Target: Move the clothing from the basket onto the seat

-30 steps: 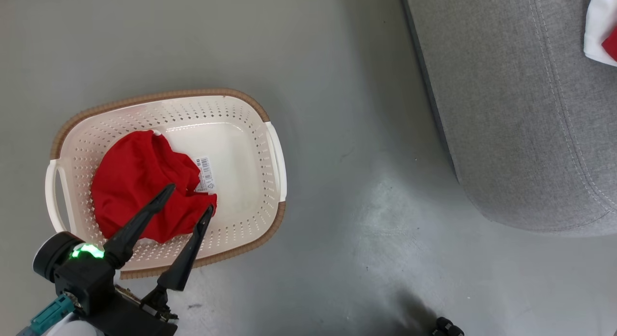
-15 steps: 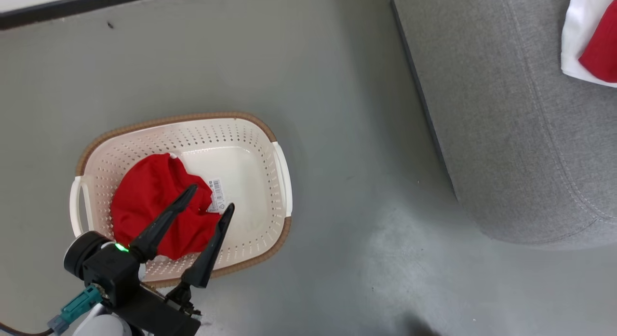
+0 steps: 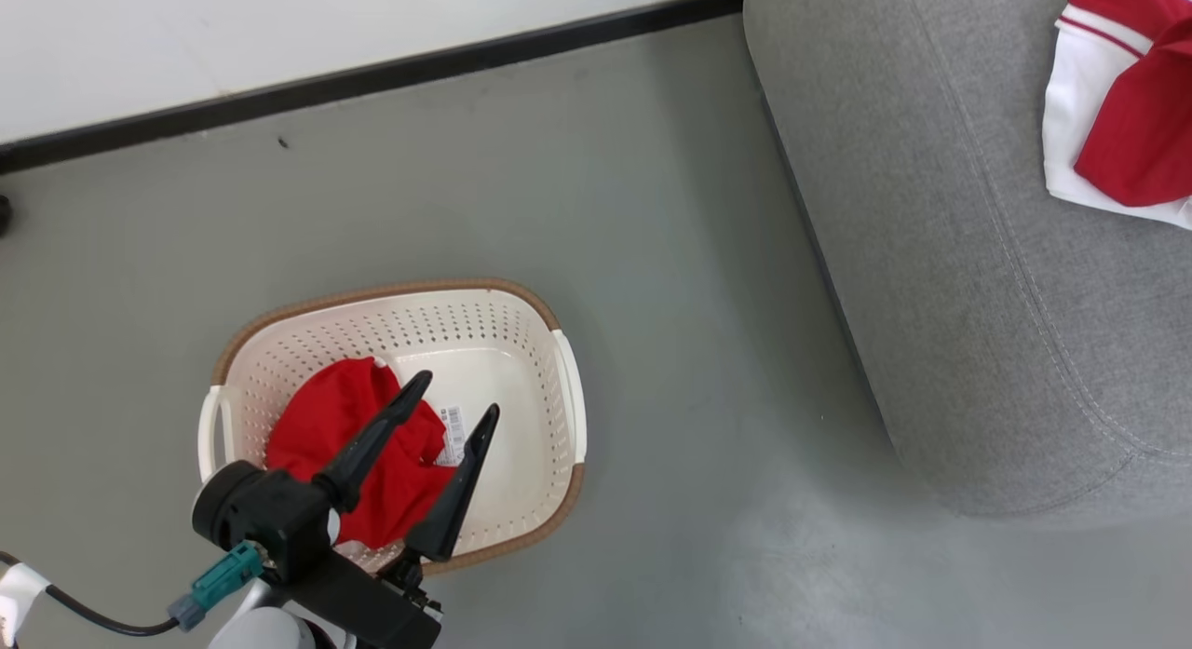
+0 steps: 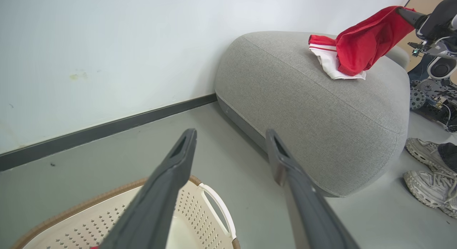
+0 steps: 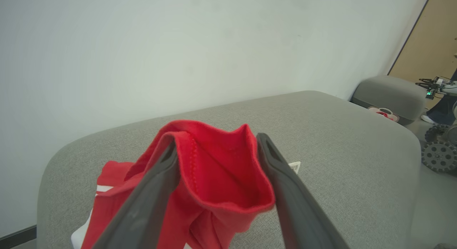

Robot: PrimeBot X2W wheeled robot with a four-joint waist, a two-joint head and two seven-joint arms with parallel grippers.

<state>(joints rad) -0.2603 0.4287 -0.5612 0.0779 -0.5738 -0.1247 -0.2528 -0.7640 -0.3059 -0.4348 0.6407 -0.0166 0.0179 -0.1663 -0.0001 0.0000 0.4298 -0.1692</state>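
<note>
One piece of red clothing (image 3: 345, 425) lies bunched in the cream basket (image 3: 391, 290) on the floor. My left gripper (image 3: 458, 395) hovers open over it, empty; in the left wrist view the left gripper (image 4: 230, 133) points past the basket's handle (image 4: 217, 206) towards the seat (image 4: 303, 99). A second red-and-white garment (image 3: 1117, 137) rests on the grey seat (image 3: 931, 258). My right gripper (image 5: 216, 139) is above the seat (image 5: 339, 142) with jaws spread, and a fold of that garment (image 5: 221, 177) still hangs between and over its fingers. The cloth (image 4: 357, 45) stretches up to the right gripper (image 4: 410, 16).
A white wall with a black baseboard (image 3: 372, 72) runs behind the basket. Grey floor separates basket and seat. A person's pale shoes (image 4: 428, 170) stand by the seat's near corner. A second grey seat (image 5: 389, 95) and wheeled robot parts (image 5: 439, 156) are further off.
The head camera has moved: the whole picture slid down, bringing in the wall, the baseboard and more of the garment on the seat. The left gripper stays open over the basket.
</note>
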